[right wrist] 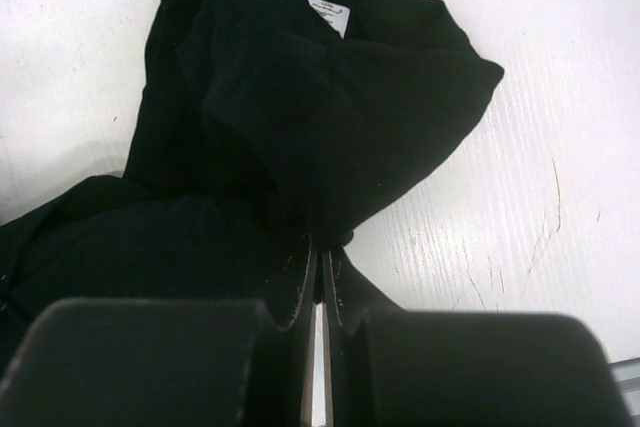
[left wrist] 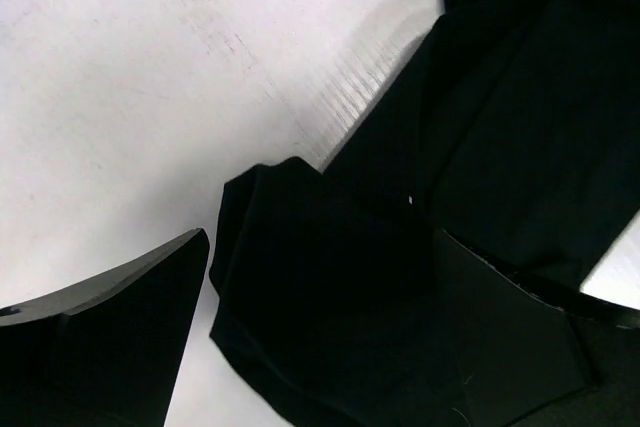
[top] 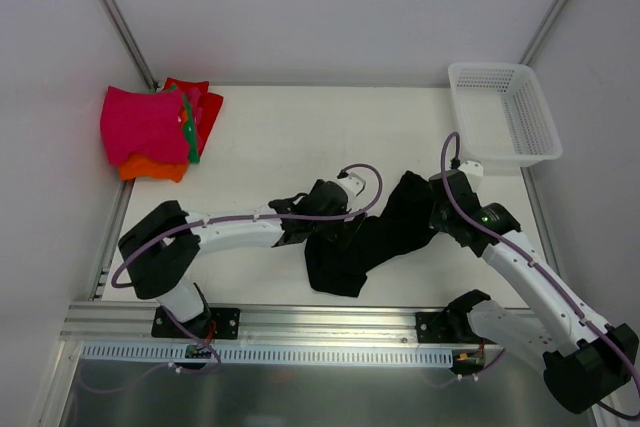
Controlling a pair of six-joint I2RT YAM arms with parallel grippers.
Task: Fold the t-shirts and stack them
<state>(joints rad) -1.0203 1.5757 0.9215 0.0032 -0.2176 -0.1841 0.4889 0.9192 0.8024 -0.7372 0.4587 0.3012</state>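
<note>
Legible text: none. The only marking is a small white neck label (right wrist: 328, 15) at the collar of the black t-shirt (right wrist: 390, 117), seen in the right wrist view. It carries a few lines of dark print, too small and blurred to read.

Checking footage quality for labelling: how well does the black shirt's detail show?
Top external: evenly lit, black t-shirt a featureless dark mass. Left wrist: fingers blend into cloth, folds faint. Right wrist: neck label visible, text too soft to read.
</note>
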